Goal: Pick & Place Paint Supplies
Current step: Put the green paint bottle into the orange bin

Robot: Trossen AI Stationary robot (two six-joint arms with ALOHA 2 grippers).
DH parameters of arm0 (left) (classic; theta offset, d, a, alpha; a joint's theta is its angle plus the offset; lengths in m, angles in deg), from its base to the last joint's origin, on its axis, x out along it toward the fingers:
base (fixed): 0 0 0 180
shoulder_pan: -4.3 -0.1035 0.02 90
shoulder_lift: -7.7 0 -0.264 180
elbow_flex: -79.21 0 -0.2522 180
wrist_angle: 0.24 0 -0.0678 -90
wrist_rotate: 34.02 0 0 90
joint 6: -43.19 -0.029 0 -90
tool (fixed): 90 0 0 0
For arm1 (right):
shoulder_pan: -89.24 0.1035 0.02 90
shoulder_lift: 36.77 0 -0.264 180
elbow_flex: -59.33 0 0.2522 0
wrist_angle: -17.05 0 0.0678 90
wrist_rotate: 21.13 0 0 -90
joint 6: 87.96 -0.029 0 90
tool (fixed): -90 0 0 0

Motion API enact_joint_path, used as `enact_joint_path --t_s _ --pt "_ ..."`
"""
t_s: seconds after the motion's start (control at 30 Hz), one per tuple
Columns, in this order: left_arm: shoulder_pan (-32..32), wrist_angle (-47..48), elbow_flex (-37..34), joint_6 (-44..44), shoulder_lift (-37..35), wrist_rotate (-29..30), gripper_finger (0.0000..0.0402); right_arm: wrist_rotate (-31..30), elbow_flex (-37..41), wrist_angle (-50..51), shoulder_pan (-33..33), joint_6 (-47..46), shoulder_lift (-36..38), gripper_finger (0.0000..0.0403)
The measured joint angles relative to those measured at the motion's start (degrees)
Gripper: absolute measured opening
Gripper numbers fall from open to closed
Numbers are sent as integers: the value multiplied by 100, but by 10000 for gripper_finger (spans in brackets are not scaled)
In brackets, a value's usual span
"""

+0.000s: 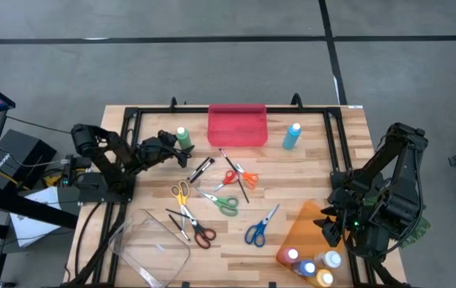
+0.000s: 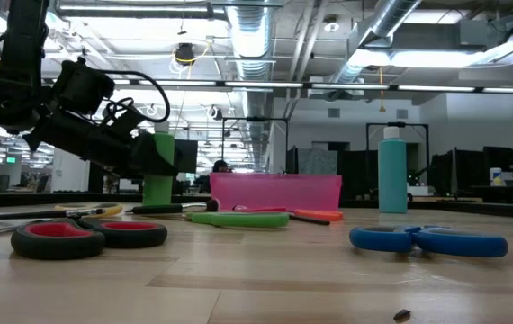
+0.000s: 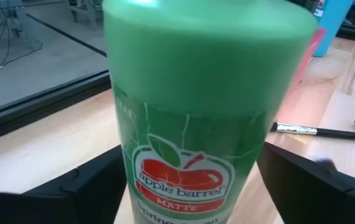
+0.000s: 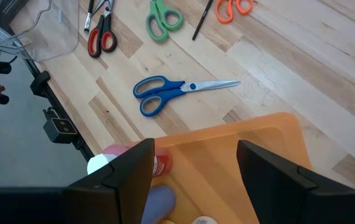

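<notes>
A green paint bottle (image 1: 182,138) with a white cap stands upright on the table at the far left, beside the red tray (image 1: 237,124). My left gripper (image 1: 178,149) comes at it level from the table's left and is open. Its two fingers (image 3: 84,186) stand on either side of the bottle's labelled body (image 3: 190,155). A blue bottle (image 1: 292,136) stands right of the red tray. Several scissors (image 1: 224,204) and dark brushes (image 1: 202,168) lie mid-table. My right gripper (image 4: 196,174) hangs open over the orange tray (image 4: 252,143), holding nothing.
The orange tray (image 1: 304,232) at the near right holds several small bottles (image 1: 312,262). A clear tray (image 1: 152,248) lies at the near left. Blue scissors (image 1: 258,230) lie beside the orange tray, and red scissors (image 1: 200,234) beside the clear one. A black frame (image 1: 128,120) borders the table.
</notes>
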Motion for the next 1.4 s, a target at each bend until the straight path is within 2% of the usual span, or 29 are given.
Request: enact_joint_path --t_s 0.27,0.43,0.63,0.87,1.03,1.13,1.27,1.4 --pt "-3 11 0 -9 0 20 241 0 4 26 -1 2 0 226" --pt "-1 9 0 3 -2 13 207 0 4 44 0 11 0 226" --pt "174 -4 0 227 -2 17 204 0 4 44 -1 13 0 226" --pt "712 -186 0 420 -2 -22 196 -148 4 105 -6 149 0 226" --pt "1117 -305 138 963 -128 -13 197 -400 4 319 -187 183 45 226" --pt "1393 -279 289 1201 -331 -26 197 -403 4 324 -490 615 145 226" --pt "1726 389 652 1302 -793 -305 197 -404 4 113 -1104 1564 334 226" --pt "2063 2051 1285 1318 -1381 -644 197 -391 4 -387 -1860 2801 596 226"
